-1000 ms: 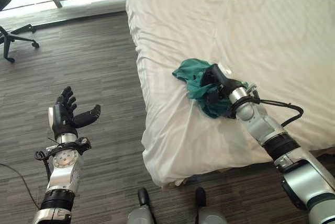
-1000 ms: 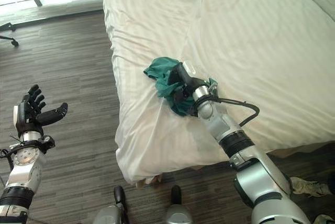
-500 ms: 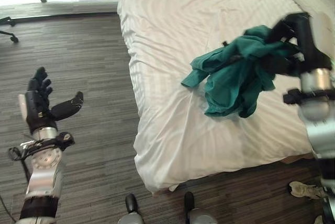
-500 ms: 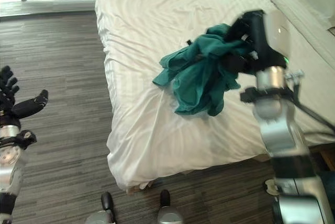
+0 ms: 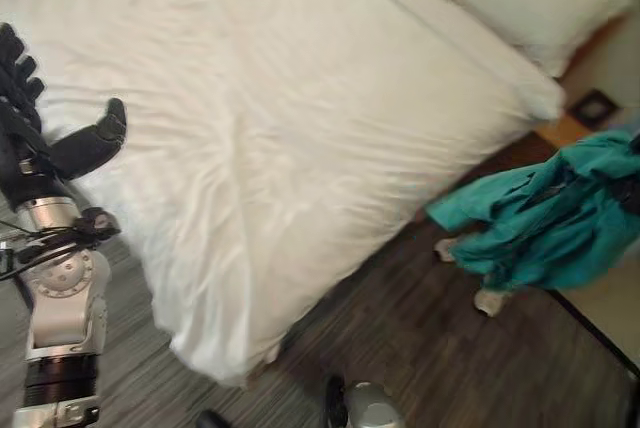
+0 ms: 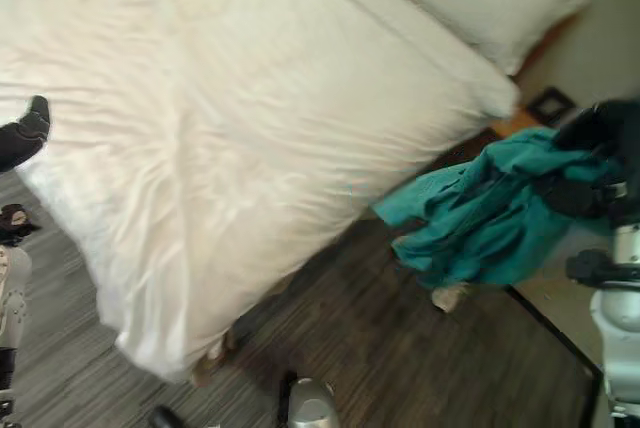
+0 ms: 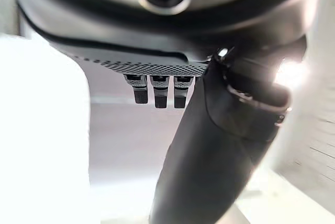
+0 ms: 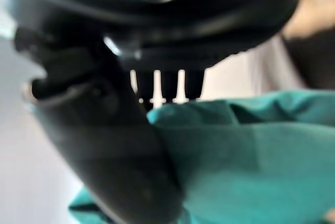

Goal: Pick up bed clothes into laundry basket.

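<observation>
The right hand [image 6: 600, 138] is raised at the right side of the scene, off the bed's far side, with its fingers curled round the teal garment [image 6: 490, 213]. The cloth hangs from the grip in loose folds above the dark wooden floor [image 6: 400, 348], clear of the bed [image 5: 300, 118]. In the right wrist view the thumb [image 8: 104, 145] presses against the same teal cloth, which bunches up right against the palm.

The left hand [image 5: 40, 143] stands upright at the left edge, fingers straight and spread, thumb held out to the side, holding nothing. It shows against the white sheet of the bed. The left wrist view confirms this: straight fingers [image 7: 157, 90] with bright, pale surface beyond them and nothing between them and the thumb.

The right eye view shows the right hand and forearm; the left eye view shows the garment running off its right edge. Both show a pillow [image 5: 535, 3] at the head of the bed and a pale shoe [image 6: 450, 296] on the floor under the hanging cloth. A strip of floor lies open between the bed's edge and the garment.
</observation>
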You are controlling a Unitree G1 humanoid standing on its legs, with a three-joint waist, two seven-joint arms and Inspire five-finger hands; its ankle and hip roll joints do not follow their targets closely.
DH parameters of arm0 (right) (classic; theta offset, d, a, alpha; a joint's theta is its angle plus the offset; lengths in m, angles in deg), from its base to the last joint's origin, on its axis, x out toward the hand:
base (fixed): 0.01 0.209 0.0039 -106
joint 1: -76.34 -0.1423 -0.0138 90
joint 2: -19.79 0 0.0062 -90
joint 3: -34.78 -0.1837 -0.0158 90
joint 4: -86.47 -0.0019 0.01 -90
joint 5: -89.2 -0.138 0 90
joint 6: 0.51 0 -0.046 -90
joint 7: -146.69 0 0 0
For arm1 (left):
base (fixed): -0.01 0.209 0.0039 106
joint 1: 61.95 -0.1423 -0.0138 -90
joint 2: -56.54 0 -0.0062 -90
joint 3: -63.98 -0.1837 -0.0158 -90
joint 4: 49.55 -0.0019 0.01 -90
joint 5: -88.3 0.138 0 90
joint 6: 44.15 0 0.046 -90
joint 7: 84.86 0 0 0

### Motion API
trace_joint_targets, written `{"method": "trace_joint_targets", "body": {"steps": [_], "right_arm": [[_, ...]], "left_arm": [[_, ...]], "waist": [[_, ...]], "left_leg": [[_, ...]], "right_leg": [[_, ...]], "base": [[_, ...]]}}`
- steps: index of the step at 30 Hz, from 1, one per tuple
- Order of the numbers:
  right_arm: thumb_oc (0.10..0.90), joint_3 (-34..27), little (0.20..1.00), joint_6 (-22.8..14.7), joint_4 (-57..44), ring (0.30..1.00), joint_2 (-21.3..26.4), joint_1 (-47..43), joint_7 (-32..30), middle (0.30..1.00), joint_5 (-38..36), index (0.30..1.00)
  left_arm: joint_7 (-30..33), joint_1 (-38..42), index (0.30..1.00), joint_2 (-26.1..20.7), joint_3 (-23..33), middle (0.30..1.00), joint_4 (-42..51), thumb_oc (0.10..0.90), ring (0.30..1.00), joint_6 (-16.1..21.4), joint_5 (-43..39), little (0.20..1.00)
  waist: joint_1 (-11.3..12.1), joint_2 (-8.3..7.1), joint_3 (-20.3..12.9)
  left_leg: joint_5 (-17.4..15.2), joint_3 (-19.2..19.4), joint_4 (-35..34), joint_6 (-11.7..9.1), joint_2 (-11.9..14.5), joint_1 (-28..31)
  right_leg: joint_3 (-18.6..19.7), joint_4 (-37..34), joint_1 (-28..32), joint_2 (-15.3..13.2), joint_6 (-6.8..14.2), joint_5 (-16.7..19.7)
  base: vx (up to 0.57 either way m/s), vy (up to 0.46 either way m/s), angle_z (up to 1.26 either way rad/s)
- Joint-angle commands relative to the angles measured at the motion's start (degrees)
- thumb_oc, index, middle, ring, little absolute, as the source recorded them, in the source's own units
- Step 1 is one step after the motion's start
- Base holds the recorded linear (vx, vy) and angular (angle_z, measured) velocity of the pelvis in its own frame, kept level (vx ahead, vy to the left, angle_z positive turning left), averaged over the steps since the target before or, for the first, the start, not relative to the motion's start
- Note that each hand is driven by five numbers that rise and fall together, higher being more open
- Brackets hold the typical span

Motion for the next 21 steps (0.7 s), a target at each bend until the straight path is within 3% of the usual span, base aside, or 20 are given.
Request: {"method": "trace_joint_targets", "body": {"steps": [1, 5, 6, 7, 8, 10, 12, 16, 20, 21], "right_arm": [[0.4, -4.82, 0.3, -3.07, 1.48, 0.3, 7.2, -11.75, -6.4, 0.3, -4.16, 0.3], [0.4, -2.25, 0.3, -3.51, 0.32, 0.3, 6.05, -15.35, -7.01, 0.3, -3.83, 0.3], [0.4, 5.85, 0.3, -4.25, 0.16, 0.3, 8.29, -22.47, -5.41, 0.3, -4.05, 0.3], [0.4, 5.88, 0.3, -4.33, 0.55, 0.3, 8.05, -22.88, -5.48, 0.3, -4.0, 0.3], [0.4, 4.21, 0.3, -4.09, -0.76, 0.3, 5.54, -23.18, -6.97, 0.3, -2.41, 0.3], [0.4, 5.06, 0.3, -4.42, -3.46, 0.3, 2.56, -24.7, -8.48, 0.3, -0.42, 0.3], [0.4, 6.78, 0.3, -4.12, -5.43, 0.3, -0.1, -25.25, -8.22, 0.3, 1.81, 0.3], [0.4, 8.31, 0.3, -4.01, -7.31, 0.3, -1.03, -26.41, -8.29, 0.3, 3.88, 0.3], [0.4, 8.73, 0.3, -4.59, -9.79, 0.3, -2.58, -26.41, -8.31, 0.3, 4.82, 0.3], [0.4, 8.68, 0.3, -4.4, -10.51, 0.3, -2.95, -25.85, -8.86, 0.3, 5.9, 0.3]], "left_arm": [[2.47, 6.4, 0.9, -4.81, 4.87, 0.9, 6.32, 0.8, 0.9, 10.31, -0.66, 0.9], [2.99, 10.42, 0.9, -6.96, 2.08, 0.9, 6.74, 0.8, 0.9, 10.4, -0.59, 0.9], [5.87, 34.03, 0.9, -18.61, -11.51, 0.9, 3.14, 0.8, 0.9, 8.28, -2.37, 0.9], [5.96, 35.63, 0.9, -19.03, -12.79, 0.9, 2.3, 0.8, 0.9, 8.47, -2.38, 0.9], [6.8, 32.3, 0.9, -12.06, -12.29, 0.9, 4.12, 0.8, 0.9, 10.4, 0.6, 0.9], [5.88, 28.34, 0.9, -7.27, -11.46, 0.9, 8.74, 0.8, 0.9, 9.54, 2.53, 0.9], [3.28, 27.75, 0.9, -2.5, -13.67, 0.9, 13.9, 0.8, 0.9, 7.69, 4.22, 0.9], [1.19, 27.75, 0.9, 0.32, -16.38, 0.9, 16.68, 0.8, 0.9, 5.87, 5.64, 0.9], [-1.26, 27.18, 0.9, 5.2, -19.22, 0.9, 19.97, 0.8, 0.9, 4.93, 6.83, 0.9], [-2.85, 25.52, 0.9, 8.57, -21.25, 0.9, 22.71, 0.8, 0.9, 4.27, 7.43, 0.9]], "waist": [[1.47, 2.98, -8.27], [2.35, 3.47, -10.26], [-0.19, 6.58, -11.86], [0.01, 6.18, -11.67], [0.33, 5.69, -11.17], [1.14, 6.66, -10.38], [-0.3, 8.11, -9.38], [-1.39, 8.82, -8.13], [-3.06, 8.87, -6.98], [-3.3, 8.39, -5.81]], "left_leg": [[-2.5, 0.04, -6.94, 1.24, -7.75, -2.91], [-0.32, 4.43, -5.47, 0.32, -6.47, -3.41], [0.16, 5.92, -5.17, -0.41, -5.74, -2.49], [0.4, 6.26, -4.98, -0.41, -5.57, -2.58], [1.68, 6.58, -3.48, -1.52, -3.99, -3.33], [3.53, 6.51, -2.34, -3.08, -1.37, -3.61], [6.54, 7.45, -1.11, -5.22, 2.15, -3.4], [8.93, 8.33, -0.15, -7.03, 5.3, -2.56], [9.33, 8.79, 0.95, -7.59, 6.38, -2.46], [9.7, 6.25, 3.15, -8.92, 7.15, -3.72]], "right_leg": [[5.6, -1.96, 11.67, -6.05, 4.77, 11.65], [3.63, -8.1, 15.1, -4.16, 4.77, 11.44], [3.7, -9.48, 15.53, -3.67, 4.77, 9.89], [3.74, -9.73, 15.46, -3.62, 4.77, 10.14], [3.34, -12.84, 16.44, -2.32, 4.65, 4.59], [2.87, -14.57, 16.88, -0.35, 2.87, -1.77], [2.9, -15.65, 16.88, 3.0, 0.48, -8.74], [3.49, -16.27, 16.82, 5.79, -1.59, -10.83], [3.97, -18.03, 16.48, 7.39, -2.32, -10.24], [5.64, -19.65, 15.99, 7.78, -2.49, -9.38]], "base": [[-0.27, 0.004, -1.47], [-0.21, -0.042, -1.3], [-0.12, -0.044, -0.6], [-0.13, -0.021, -0.1], [-0.16, -0.054, -0.31], [-0.22, -0.096, -1.0], [-0.19, -0.155, -1.04], [-0.17, -0.126, -0.48], [-0.15, -0.079, -0.21], [-0.15, -0.049, -0.27]]}}
